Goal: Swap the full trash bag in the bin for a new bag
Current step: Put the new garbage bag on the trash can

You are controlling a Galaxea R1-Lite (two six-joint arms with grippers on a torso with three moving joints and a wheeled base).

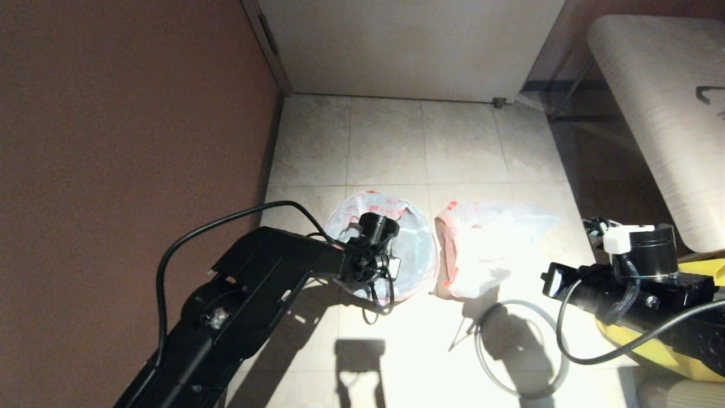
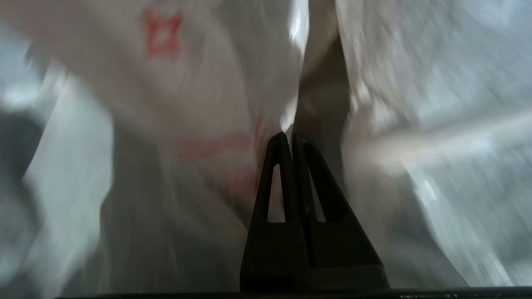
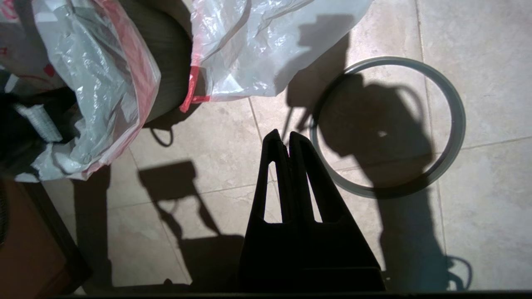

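Note:
The grey ribbed bin (image 3: 166, 62) stands on the tiled floor. The new bag (image 1: 413, 249) lines it, white film with red print (image 3: 95, 83) hanging over its wall. My left gripper (image 2: 289, 135) is shut and points down inside that bag (image 2: 187, 104), folds of film at its tips. Whether film is pinched is unclear. The full trash bag (image 1: 487, 249) lies on the floor just right of the bin (image 3: 257, 41); glare hides its contents. My right gripper (image 3: 284, 135) hangs shut and empty above the floor, beside the grey hoop (image 3: 457, 112).
The hoop (image 1: 479, 351) lies flat on the tiles in front of the full bag. A big yellow bag (image 1: 668, 357) sits under my right arm. A brown wall (image 1: 113, 141) runs along the left, and a pale bench (image 1: 662, 113) stands at the right.

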